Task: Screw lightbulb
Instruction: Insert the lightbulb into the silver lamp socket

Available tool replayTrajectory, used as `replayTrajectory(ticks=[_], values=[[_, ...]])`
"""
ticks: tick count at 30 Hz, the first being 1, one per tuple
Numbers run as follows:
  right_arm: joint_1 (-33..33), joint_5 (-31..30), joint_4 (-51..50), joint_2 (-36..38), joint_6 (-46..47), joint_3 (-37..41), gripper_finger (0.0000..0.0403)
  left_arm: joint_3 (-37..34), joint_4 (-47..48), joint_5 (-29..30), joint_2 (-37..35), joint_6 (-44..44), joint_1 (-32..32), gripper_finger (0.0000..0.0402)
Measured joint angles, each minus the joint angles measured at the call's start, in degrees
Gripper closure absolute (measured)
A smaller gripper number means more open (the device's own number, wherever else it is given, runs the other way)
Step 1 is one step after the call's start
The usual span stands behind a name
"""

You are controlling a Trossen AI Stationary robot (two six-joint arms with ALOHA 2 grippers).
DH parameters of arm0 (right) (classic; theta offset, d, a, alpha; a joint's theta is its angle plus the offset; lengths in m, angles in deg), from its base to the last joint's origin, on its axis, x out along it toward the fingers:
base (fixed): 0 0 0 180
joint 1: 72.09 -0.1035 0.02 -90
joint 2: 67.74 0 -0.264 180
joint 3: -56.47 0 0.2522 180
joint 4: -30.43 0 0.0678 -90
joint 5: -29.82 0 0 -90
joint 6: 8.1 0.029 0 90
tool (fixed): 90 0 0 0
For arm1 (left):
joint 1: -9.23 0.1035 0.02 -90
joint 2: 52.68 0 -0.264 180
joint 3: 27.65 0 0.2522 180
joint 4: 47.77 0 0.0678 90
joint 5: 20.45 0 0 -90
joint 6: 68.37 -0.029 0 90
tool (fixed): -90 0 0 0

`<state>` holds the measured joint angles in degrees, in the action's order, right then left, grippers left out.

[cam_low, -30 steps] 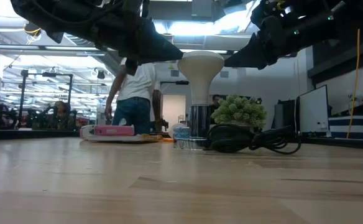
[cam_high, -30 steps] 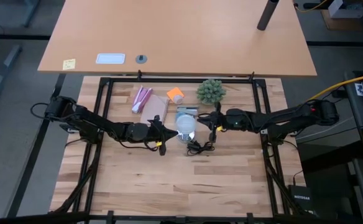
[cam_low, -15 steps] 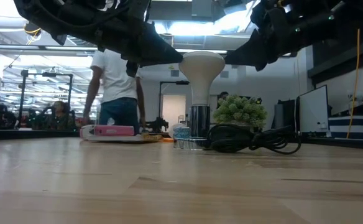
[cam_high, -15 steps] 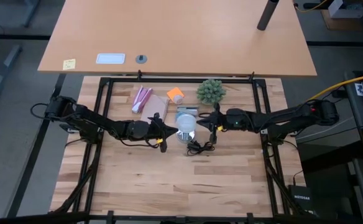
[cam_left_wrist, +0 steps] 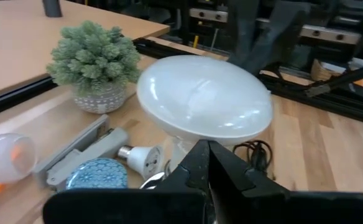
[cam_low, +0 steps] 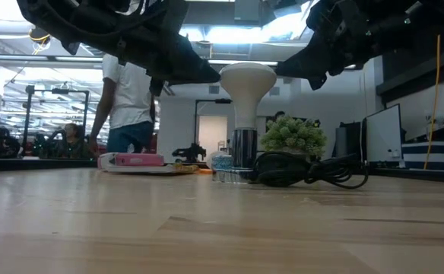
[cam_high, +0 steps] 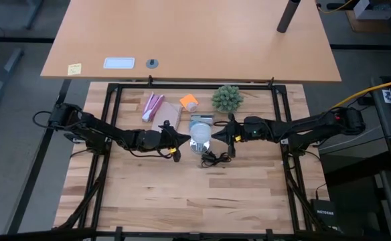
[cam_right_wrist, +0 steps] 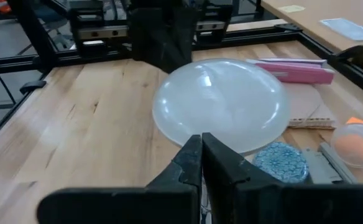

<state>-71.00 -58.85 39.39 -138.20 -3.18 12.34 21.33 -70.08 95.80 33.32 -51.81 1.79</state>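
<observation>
1. Standing upright at the middle of the wooden surface [cam_high: 182,194], the lightbulb [cam_high: 200,132] is sitting on its silver socket base [cam_low: 244,149].
2. The left claw [cam_high: 178,138] is hovering clenched, just beside the bulb, holding nothing.
3. The right claw [cam_high: 220,132] is hovering clenched on the opposite side, also holding nothing.
4. A green plant [cam_high: 227,98] is sitting behind the bulb.

Plant: spiky green ball plant [cam_high: 227,98] in a pale patterned pot, at the far side of the light wooden bench [cam_high: 182,194].
Pink flat box [cam_high: 152,106]: lying left of the plant.
Orange-tipped clear piece [cam_high: 189,102]: between box and plant.
Black coiled cord [cam_low: 313,169]: on the bench.
Person in white shirt [cam_low: 128,95]: standing beyond the bench.
</observation>
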Motion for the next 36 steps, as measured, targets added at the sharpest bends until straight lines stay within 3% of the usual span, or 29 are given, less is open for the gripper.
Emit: replayTrajectory(ticks=[9, 22, 27, 33, 36], values=[[-0.01, 2.91, 1.30, -0.11, -0.02, 0.00, 0.0387, 0.00, -0.02, 1.67, 0.04, 1.49, 0.81, 0.0401], [0.04, 1.35, 3.84, 1.53, -0.91, 0.00, 0.0387, 0.02, 2.47, 2.04, -2.00, -0.25, -0.18, 0.0401], [0.04, -2.31, 3.74, 4.41, -3.96, 0.02, 0.0387, 0.02, 5.50, 2.11, -4.06, 0.14, -1.87, 0.0401], [0.06, -15.13, 4.40, 4.48, -8.46, 0.02, 0.0387, 0.02, 3.84, 0.81, -3.97, -2.26, -4.89, 0.0401], [0.08, -16.14, 4.24, 2.77, -9.23, 0.02, 0.0387, 0.01, 1.58, -0.74, -3.14, -2.30, -5.40, 0.0401]])
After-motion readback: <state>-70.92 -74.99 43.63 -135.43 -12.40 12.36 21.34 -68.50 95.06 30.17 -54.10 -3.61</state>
